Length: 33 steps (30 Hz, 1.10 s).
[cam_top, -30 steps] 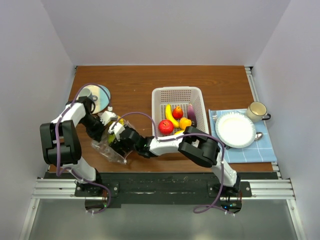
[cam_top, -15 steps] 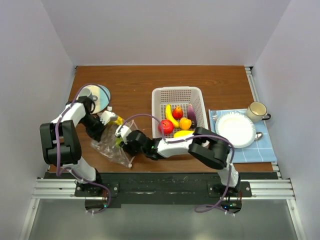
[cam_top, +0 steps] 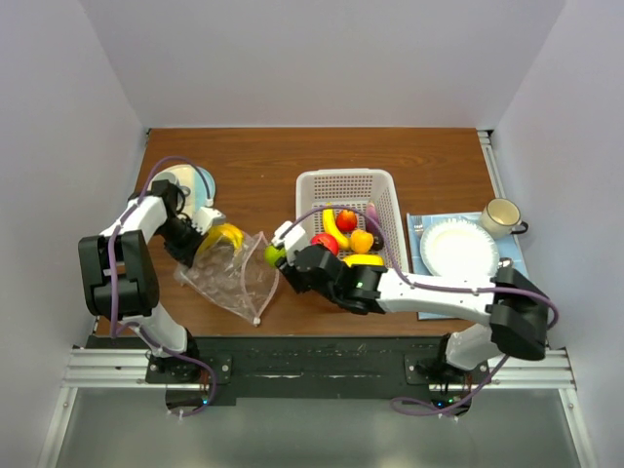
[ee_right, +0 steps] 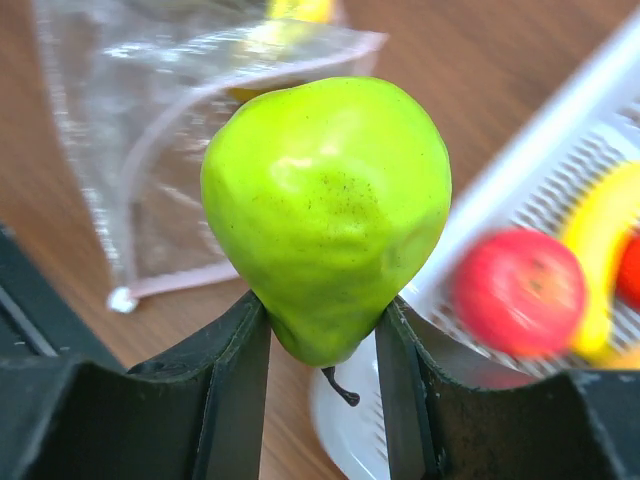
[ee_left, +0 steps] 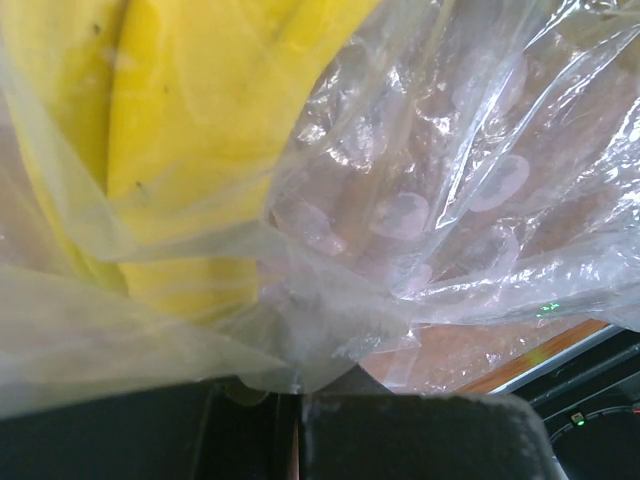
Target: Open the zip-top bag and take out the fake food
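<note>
Whereas a second ago stood spread wide inside the mouth of the zip-top bag [cam_top: 232, 281], now grips the green pear [ee_right: 325, 215] in the right jaws, narrowed to a middling gap, one pad on each flank of the fruit, stem dangling below. Has carried it out of the plastic and up off the table [cam_top: 255, 161], to a spot between bag and basket [cam_top: 346, 178]. Means one more piece of fake food freed. Judged next: over the white rim and release, minding the pear's glossy, tapering sides, which could slip from so small a pinch.

Just behind, seen past the pear in the right wrist view: bag lying slack on the table, pink zipper strip [ee_right: 185, 283] curling along the edge nearest the fruit. Has shifted and spread out since the pull. Still holds a yellow banana [cam_top: 223, 235] at its far end, so not yet emptied.

There, clamps a bunched fold of plastic in the left jaws, fully closed, banana pressing on the film right above them in the left wrist view. Keeps the bag anchored.

Farther off, in the basket: a red fruit [cam_top: 324, 241], a yellow-orange piece [cam_top: 362, 240] and more, out of the bag.
</note>
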Each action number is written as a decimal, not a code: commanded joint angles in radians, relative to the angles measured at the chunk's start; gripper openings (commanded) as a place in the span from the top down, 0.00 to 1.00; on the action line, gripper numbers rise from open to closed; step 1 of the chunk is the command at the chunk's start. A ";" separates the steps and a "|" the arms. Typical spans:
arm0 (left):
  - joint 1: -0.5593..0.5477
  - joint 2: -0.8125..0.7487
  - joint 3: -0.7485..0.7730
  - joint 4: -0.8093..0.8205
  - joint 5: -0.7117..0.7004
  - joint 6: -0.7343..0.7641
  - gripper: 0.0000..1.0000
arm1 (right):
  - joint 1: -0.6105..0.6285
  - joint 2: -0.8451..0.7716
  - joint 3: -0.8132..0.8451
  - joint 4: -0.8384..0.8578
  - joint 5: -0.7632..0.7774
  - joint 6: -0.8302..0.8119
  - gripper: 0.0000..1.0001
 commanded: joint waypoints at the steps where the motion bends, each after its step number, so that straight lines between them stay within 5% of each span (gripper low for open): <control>1: 0.000 -0.010 0.040 0.017 -0.005 -0.019 1.00 | -0.004 -0.093 -0.045 -0.083 0.249 0.037 0.80; 3: -0.001 -0.017 0.043 0.007 0.004 -0.015 1.00 | -0.013 -0.118 -0.048 -0.121 0.479 0.090 0.80; 6: -0.001 -0.029 0.066 -0.029 0.046 -0.004 1.00 | -0.093 -0.086 -0.025 -0.216 0.578 0.168 0.70; 8: -0.001 -0.040 0.116 -0.089 0.113 0.002 1.00 | -0.149 -0.054 0.014 -0.282 0.579 0.205 0.52; 9: -0.001 -0.046 0.139 -0.139 0.142 0.015 1.00 | -0.157 -0.017 0.025 -0.290 0.582 0.216 0.33; 12: -0.001 -0.073 0.237 -0.241 0.247 0.045 1.00 | -0.160 0.011 0.056 -0.263 0.549 0.181 0.01; 13: 0.000 -0.084 0.280 -0.262 0.280 0.053 1.00 | -0.159 0.008 0.062 -0.244 0.531 0.169 0.01; 18: -0.001 -0.121 0.331 -0.339 0.297 0.079 1.00 | -0.147 -0.036 0.047 -0.102 0.385 0.084 0.01; 25: -0.001 -0.139 0.172 -0.241 0.233 0.067 1.00 | 0.011 0.025 0.056 0.000 0.264 0.009 0.07; 31: -0.001 -0.100 0.096 -0.163 0.198 0.050 1.00 | 0.031 0.118 0.070 0.030 0.147 0.046 0.73; 33: -0.001 -0.095 0.090 -0.152 0.192 0.050 1.00 | 0.031 0.160 0.071 0.056 0.129 0.043 0.77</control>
